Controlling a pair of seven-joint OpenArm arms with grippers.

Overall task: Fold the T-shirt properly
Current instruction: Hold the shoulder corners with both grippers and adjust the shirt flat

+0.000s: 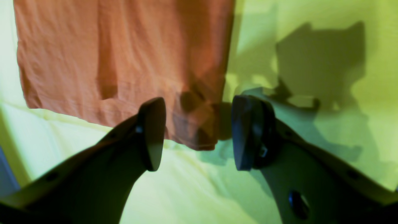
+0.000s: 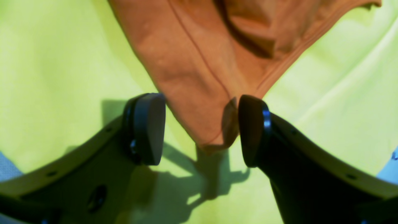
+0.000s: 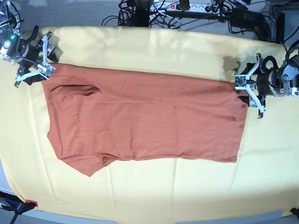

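Yellow cloth (image 3: pixel 149 196): covers my worktop. T-shirt (image 3: pixel 145 121): spread flat on it, folded lengthwise. My left gripper (image 1: pixel 197 133): jaws apart at its hem corner. My right gripper (image 2: pixel 202 129): jaws apart at its collar-end corner

Left gripper (image 1: pixel 197 133) and right gripper (image 2: pixel 202 129) both stand partly open

Yellow cloth and a tangle of cables

A pale yellow cloth (image 3: pixel 154 186) covered the table almost edge to edge, lightly creased and crossed by patches of sunlight and shadow. Behind its far edge lay black cables (image 3: pixel 140 18) and a white power strip (image 3: pixel 175 6) on a grey floor. A small clamp with a red tip (image 3: pixel 18 204) sat at the near left corner of the cloth.
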